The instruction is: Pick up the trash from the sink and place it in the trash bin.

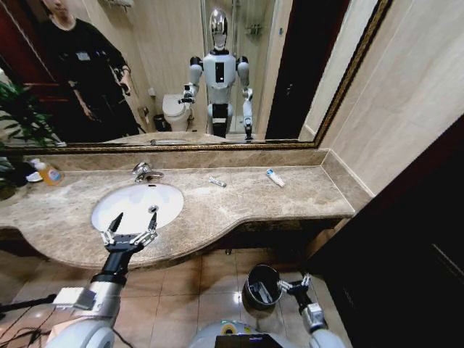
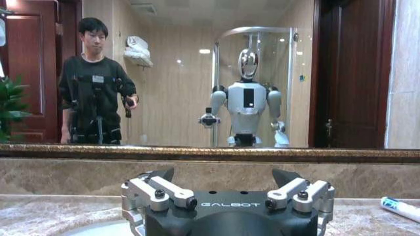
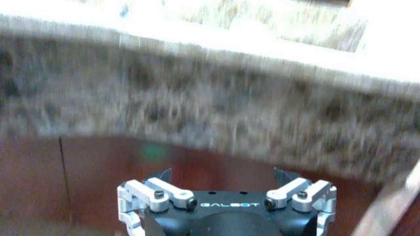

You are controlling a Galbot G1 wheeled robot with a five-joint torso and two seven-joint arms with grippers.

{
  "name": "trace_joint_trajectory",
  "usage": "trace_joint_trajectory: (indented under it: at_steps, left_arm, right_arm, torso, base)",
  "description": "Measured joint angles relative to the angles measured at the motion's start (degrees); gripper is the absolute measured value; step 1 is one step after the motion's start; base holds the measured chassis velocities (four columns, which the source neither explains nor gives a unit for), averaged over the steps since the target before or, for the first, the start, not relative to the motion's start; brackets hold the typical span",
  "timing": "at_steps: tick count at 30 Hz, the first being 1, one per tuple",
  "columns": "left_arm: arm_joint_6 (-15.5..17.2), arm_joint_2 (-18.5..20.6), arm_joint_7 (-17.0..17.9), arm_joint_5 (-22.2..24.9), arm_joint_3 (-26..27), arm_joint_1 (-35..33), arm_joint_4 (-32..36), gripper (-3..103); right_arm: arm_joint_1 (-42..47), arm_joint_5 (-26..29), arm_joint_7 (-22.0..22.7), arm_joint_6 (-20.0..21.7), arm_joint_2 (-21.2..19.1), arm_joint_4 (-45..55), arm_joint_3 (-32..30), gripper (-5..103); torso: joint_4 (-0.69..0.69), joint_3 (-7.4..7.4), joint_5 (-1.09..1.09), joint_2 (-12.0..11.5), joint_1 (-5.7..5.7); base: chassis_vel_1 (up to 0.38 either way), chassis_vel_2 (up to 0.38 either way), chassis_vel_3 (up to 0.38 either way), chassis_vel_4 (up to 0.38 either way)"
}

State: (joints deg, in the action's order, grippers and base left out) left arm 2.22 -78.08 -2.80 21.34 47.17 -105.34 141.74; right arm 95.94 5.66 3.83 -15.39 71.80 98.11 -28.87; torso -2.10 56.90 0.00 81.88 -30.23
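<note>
The sink (image 1: 127, 216) is a white oval basin in the beige marble countertop (image 1: 239, 203), with a chrome faucet (image 1: 143, 172) behind it. My left gripper (image 1: 130, 229) hovers open over the basin's front rim, and its fingers (image 2: 163, 175) point toward the mirror. Two pieces of trash lie on the counter to the right of the basin: a small tube (image 1: 217, 182) and a white-blue tube (image 1: 275, 177) (image 2: 400, 207). The trash bin (image 1: 262, 284) stands on the floor under the counter's edge with something pale inside. My right gripper (image 1: 293, 285) (image 3: 223, 173) is open just beside its rim.
An orange-yellow bottle (image 1: 48, 172) stands at the counter's far left near a plant (image 1: 16, 119). A mirror (image 1: 217, 72) runs along the back wall. A dark panel (image 1: 413, 246) closes off the right side. Tiled floor (image 1: 188, 290) lies below the counter.
</note>
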Motion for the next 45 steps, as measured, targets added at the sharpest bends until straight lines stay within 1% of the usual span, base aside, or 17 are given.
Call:
trace_joint_trajectory:
  at_steps: [2, 8, 10, 13, 17, 18, 20, 22, 24, 25, 28, 30, 32, 36, 40, 41, 45]
  left_arm:
    - [0.0, 0.0, 0.0, 0.0, 0.0, 0.0, 0.0, 100]
    - [0.0, 0.0, 0.0, 0.0, 0.0, 0.0, 0.0, 100]
    - [0.0, 0.0, 0.0, 0.0, 0.0, 0.0, 0.0, 100]
    - [0.0, 0.0, 0.0, 0.0, 0.0, 0.0, 0.0, 100]
    - [0.0, 0.0, 0.0, 0.0, 0.0, 0.0, 0.0, 100]
    - [0.0, 0.0, 0.0, 0.0, 0.0, 0.0, 0.0, 100]
    - [0.0, 0.0, 0.0, 0.0, 0.0, 0.0, 0.0, 100]
    - [0.0, 0.0, 0.0, 0.0, 0.0, 0.0, 0.0, 100]
    - [0.0, 0.0, 0.0, 0.0, 0.0, 0.0, 0.0, 100]
    - [0.0, 0.0, 0.0, 0.0, 0.0, 0.0, 0.0, 100]
    - [0.0, 0.0, 0.0, 0.0, 0.0, 0.0, 0.0, 100]
    - [0.0, 0.0, 0.0, 0.0, 0.0, 0.0, 0.0, 100]
    - [0.0, 0.0, 0.0, 0.0, 0.0, 0.0, 0.0, 100]
    - [0.0, 0.0, 0.0, 0.0, 0.0, 0.0, 0.0, 100]
    - [0.0, 0.0, 0.0, 0.0, 0.0, 0.0, 0.0, 100]
    - [0.0, 0.0, 0.0, 0.0, 0.0, 0.0, 0.0, 100]
    - [0.0, 0.0, 0.0, 0.0, 0.0, 0.0, 0.0, 100]
  right_arm:
    - [0.2, 1.0, 0.5, 2.3, -0.8, 6.0, -0.3, 100]
    - [-2.4, 2.8, 0.8, 6.2, -1.9, 12.9, -0.2, 100]
    - [-6.0, 4.7, 1.0, 9.8, -3.0, 15.5, 0.1, 100]
    - [-8.3, 5.8, 1.0, 11.9, -3.9, 16.2, 0.4, 100]
    - [-14.7, 9.6, 0.6, 17.1, -7.1, 15.4, 1.4, 100]
    - [-14.7, 9.6, 0.6, 17.1, -7.1, 15.4, 1.4, 100]
    - [-19.5, 12.7, -0.3, 20.3, -9.1, 13.4, 2.0, 100]
    - [-21.1, 13.6, -0.8, 21.0, -9.8, 12.4, 2.1, 100]
    - [-26.5, 15.5, -4.5, 22.4, -11.4, 8.4, 2.2, 100]
    - [-26.5, 15.5, -4.5, 22.4, -11.4, 8.4, 2.2, 100]
    - [-33.5, 18.4, -8.7, 23.8, -12.8, 2.3, 2.8, 100]
    - [-35.1, 18.9, -9.4, 24.0, -13.0, 0.8, 3.1, 100]
    - [-40.0, 19.5, -12.1, 24.1, -13.1, -5.2, 4.1, 100]
    - [-44.5, 19.6, -13.7, 24.2, -13.2, -10.5, 5.4, 100]
    - [-54.3, 20.8, -14.5, 24.2, -12.8, -20.1, 9.7, 100]
    - [-54.3, 20.8, -14.5, 24.2, -12.8, -20.1, 9.7, 100]
    - [-60.3, 23.2, -14.9, 25.6, -11.2, -26.7, 12.7, 100]
  torso:
    - [-0.01, 0.00, 0.00, 0.0, 0.00]
    - [-0.01, 0.00, 0.00, 0.0, 0.00]
    - [-0.01, 0.00, 0.00, 0.0, 0.00]
    - [-0.01, 0.00, 0.00, 0.0, 0.00]
    - [-0.01, 0.01, 0.00, 0.0, 0.00]
    - [-0.01, 0.01, 0.00, 0.0, 0.00]
    - [0.00, 0.00, 0.02, 0.0, 0.00]
    - [-0.01, 0.01, 0.00, 0.0, 0.00]
    - [-0.01, 0.01, 0.01, 0.0, 0.00]
    - [-0.01, 0.01, 0.01, 0.0, 0.00]
    - [0.00, 0.01, 0.01, 0.0, -0.01]
    - [-0.01, 0.01, 0.01, 0.0, -0.01]
    - [0.00, 0.01, 0.02, 0.0, 0.00]
    - [0.01, 0.01, 0.02, 0.0, -0.01]
    - [-0.01, 0.01, -0.01, 0.0, -0.01]
    - [-0.01, 0.01, -0.01, 0.0, -0.01]
    - [-0.02, 0.01, 0.01, 0.0, -0.01]
  base:
    - [0.000, 0.000, 0.000, 0.000]
    - [0.000, 0.000, 0.000, 0.000]
    - [0.000, 0.000, 0.000, 0.000]
    - [0.000, 0.000, 0.000, 0.000]
    - [0.000, 0.000, 0.000, 0.000]
    - [0.000, 0.000, 0.000, 0.000]
    - [0.000, 0.000, 0.000, 0.000]
    - [0.000, 0.000, 0.000, 0.000]
    - [0.000, 0.000, 0.000, 0.000]
    - [0.000, 0.000, 0.000, 0.000]
    - [0.000, 0.000, 0.000, 0.000]
    - [0.000, 0.000, 0.000, 0.000]
    - [0.000, 0.000, 0.000, 0.000]
    - [0.000, 0.000, 0.000, 0.000]
    - [0.000, 0.000, 0.000, 0.000]
    - [0.000, 0.000, 0.000, 0.000]
    - [0.000, 0.000, 0.000, 0.000]
